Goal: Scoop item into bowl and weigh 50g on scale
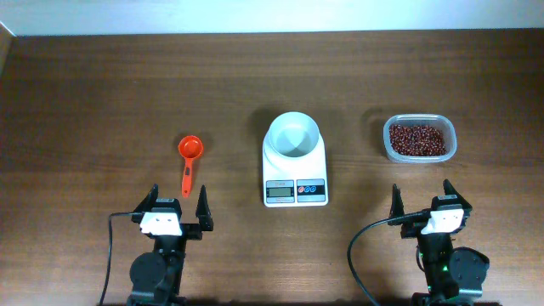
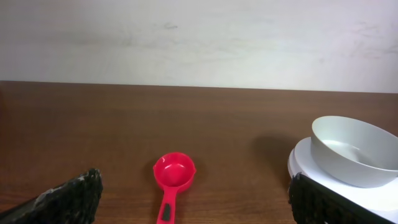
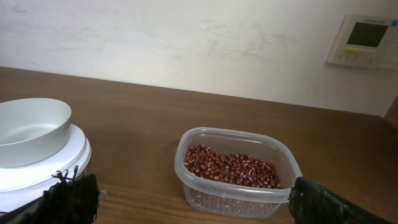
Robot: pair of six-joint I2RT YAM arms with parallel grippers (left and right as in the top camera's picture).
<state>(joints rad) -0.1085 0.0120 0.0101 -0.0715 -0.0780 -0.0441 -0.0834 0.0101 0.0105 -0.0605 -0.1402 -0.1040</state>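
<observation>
Overhead view: both claws sit at the near edge of a brown wooden table [image 1: 102,110], each with its two fingers spread wide and holding nothing. Straight ahead of the left claw [image 1: 178,195] an orange-red scoop [image 1: 189,157] lies flat, its handle pointing back at the claw. Ahead and to that claw's right stands the white scale [image 1: 295,180], with the empty white bowl [image 1: 293,136] sitting on its platform. Ahead of the right claw [image 1: 422,189], a clear tub [image 1: 418,116] holds the red-brown beans [image 1: 416,140]. Left wrist view: the scoop lies between the open fingers and beyond them, with the bowl off to the right. It looks like light, stiff plastic, probably best pinched across the end of its handle. Right wrist view: the tub of beans lies ahead between the open fingers, and the bowl is to the left. The beans look small, hard and loose, so they are likely to roll and spill from a tilted scoop.
</observation>
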